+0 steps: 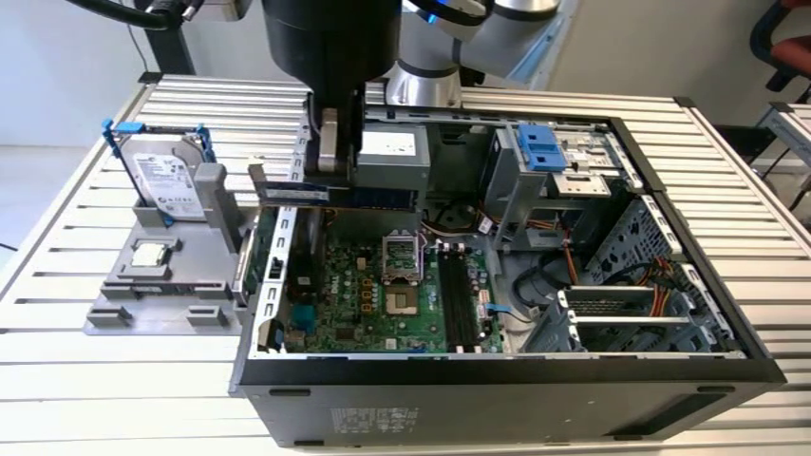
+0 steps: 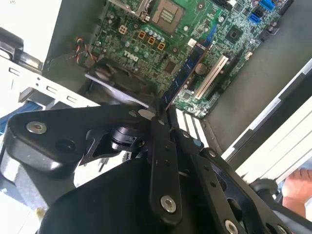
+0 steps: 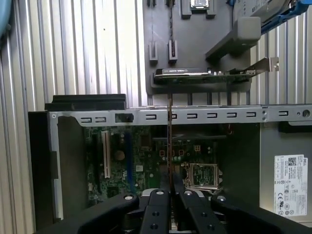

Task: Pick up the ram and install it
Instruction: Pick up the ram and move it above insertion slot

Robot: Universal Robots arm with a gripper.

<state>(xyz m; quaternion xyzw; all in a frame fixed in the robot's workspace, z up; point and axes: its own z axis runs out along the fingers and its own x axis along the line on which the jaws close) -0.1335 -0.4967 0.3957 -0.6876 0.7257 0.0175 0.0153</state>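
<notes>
Now, in the exterior view you see the gripper (image 1: pixel 332 179) pinching the ram (image 1: pixel 380 198) near its middle. The stick is level and clear above the open computer case (image 1: pixel 507 399). It hangs over the far part of the motherboard (image 1: pixel 367 294), toward the exterior view's left. Pickup looks done to me, and the carry to the board is the step in hand. The 4 black memory slots (image 1: pixel 459 299) sit nearer, toward the exterior view's right, and run near to far. The stick lies across that line, so seating it calls for a turn and a square, gentle descent.

In the second wrist view the ram (image 2: pixel 187 73) reaches out from the closed gripper (image 2: pixel 158 109), above the green board.

In the first wrist view you have the ram (image 3: pixel 169 136) edge-on, a thin line rising from the gripper (image 3: pixel 169 190).
</notes>
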